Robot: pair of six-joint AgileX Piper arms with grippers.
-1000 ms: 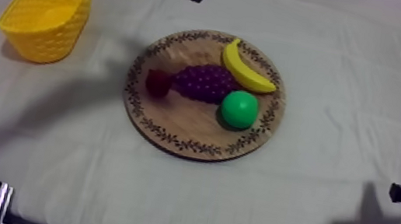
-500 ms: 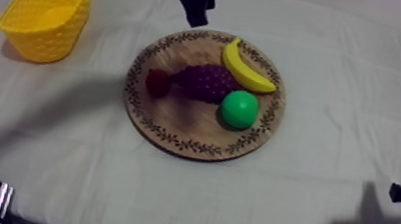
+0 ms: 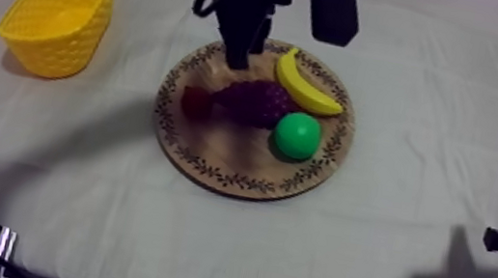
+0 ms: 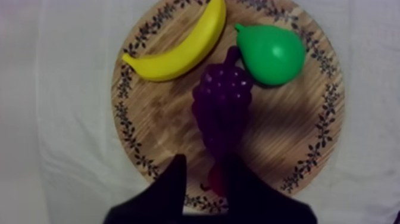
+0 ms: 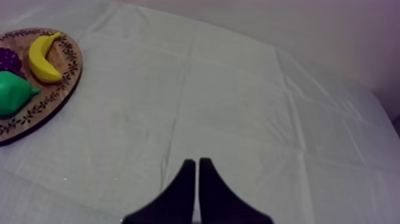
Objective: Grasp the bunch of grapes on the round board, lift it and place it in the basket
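1. The purple toy bunch of grapes (image 3: pixel 255 101) lies across the middle of the round wooden board (image 3: pixel 239 164) with a patterned rim, and the board sits at the centre of the table (image 3: pixel 372 241) under its grey-white cloth
2. A curved yellow toy banana (image 3: pixel 307 85) lies along the board's far right rim, just beside the grapes
3. A green toy pear (image 3: pixel 297 136) sits toward the board's right rim, close against the near side of the grapes
4. A small red fruit (image 3: pixel 194 102) rests at the left end of the grapes, near the board's left rim
5. The left gripper (image 3: pixel 238 54) hangs over the board's far edge with its two black fingers (image 4: pixel 169 190) apart and nothing between their pads; in the left wrist view the small red fruit shows in the gap, with the grapes just beyond the tips
6. The yellow lattice-walled basket (image 3: pixel 59 16) stands near the table's far left corner, well apart from the board
7. The right gripper (image 5: pixel 197 162) sits low by the table's near right edge, well apart from the board, with its fingers pressed together into a narrow wedge
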